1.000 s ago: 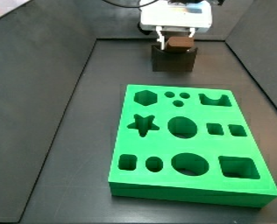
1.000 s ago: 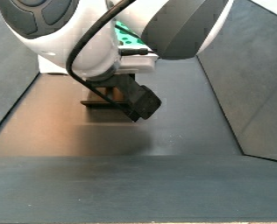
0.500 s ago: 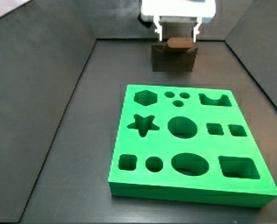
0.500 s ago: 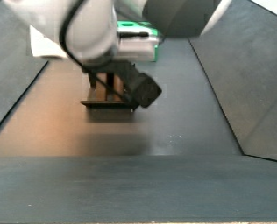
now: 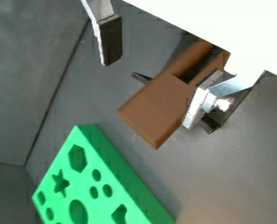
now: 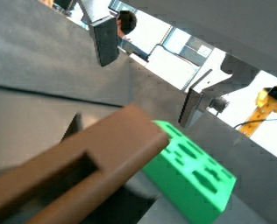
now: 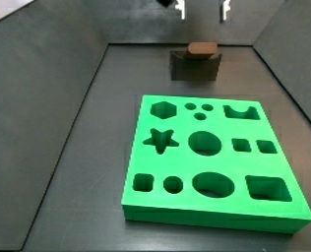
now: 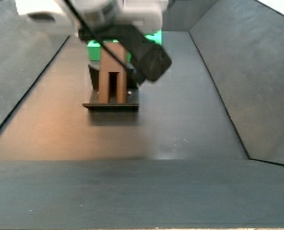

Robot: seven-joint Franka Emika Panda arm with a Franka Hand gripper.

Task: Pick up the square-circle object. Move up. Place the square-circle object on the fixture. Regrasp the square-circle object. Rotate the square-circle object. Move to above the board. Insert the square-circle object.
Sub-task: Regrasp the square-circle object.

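Observation:
The square-circle object (image 7: 198, 47), a brown wooden peg, rests on the dark fixture (image 7: 191, 69) at the far end of the floor. It also shows in a side view (image 8: 113, 79), between the fixture's uprights. My gripper (image 7: 203, 9) is open and empty, straight above the peg and clear of it. In both wrist views the peg (image 5: 162, 103) (image 6: 88, 162) lies below the two spread fingers (image 5: 108, 39) (image 6: 104, 45), touching neither. The green board (image 7: 214, 162) with its shaped cut-outs lies flat in front of the fixture.
Dark walls rise on both sides of the floor (image 7: 66, 197). The board also shows in both wrist views (image 5: 88, 188) (image 6: 197, 175). The fixture's base plate (image 8: 112, 107) sits on the floor close to the board's far edge.
The gripper, low around the peg at the fixture a second ago, has risen straight up with open fingers. The peg stays on the fixture.

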